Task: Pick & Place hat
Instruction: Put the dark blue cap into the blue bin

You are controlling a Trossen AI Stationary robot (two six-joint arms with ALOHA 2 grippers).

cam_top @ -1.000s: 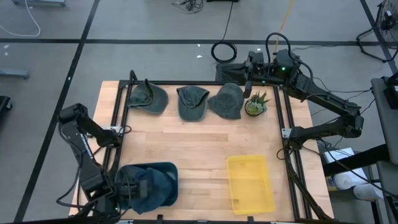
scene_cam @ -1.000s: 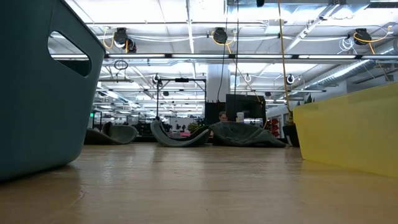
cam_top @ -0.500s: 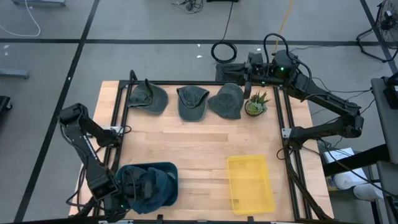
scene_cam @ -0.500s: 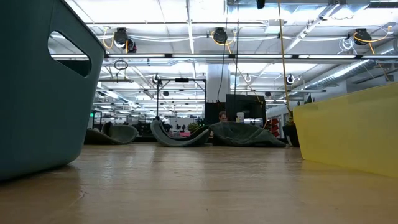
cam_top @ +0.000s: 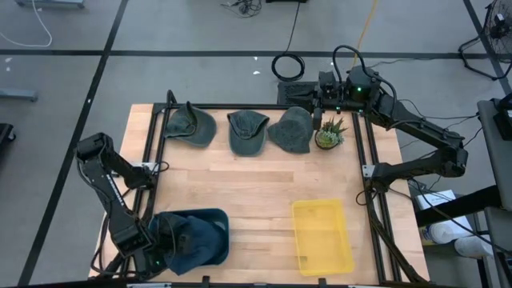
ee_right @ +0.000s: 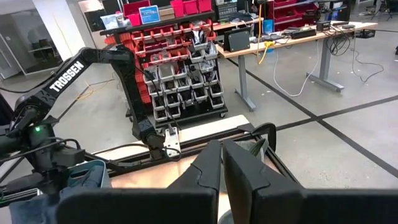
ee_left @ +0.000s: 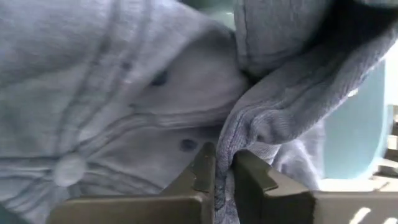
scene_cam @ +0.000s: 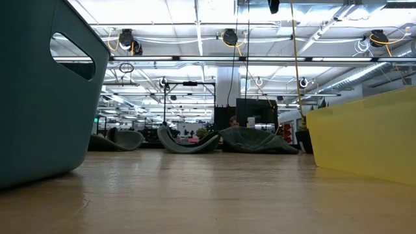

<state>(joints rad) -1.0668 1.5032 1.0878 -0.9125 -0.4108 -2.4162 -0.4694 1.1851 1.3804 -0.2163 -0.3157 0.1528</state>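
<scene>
Two fingers of the left gripper (ee_left: 224, 180) pinch a fold of the hat (ee_left: 124, 99), which sits in the blue bin (cam_top: 212, 220) at the lower left of the high view. Three more hats (cam_top: 248, 130) line the table's (cam_top: 256, 188) upper edge. Upper right, the right gripper (ee_right: 222, 163) hangs closed and empty.
</scene>
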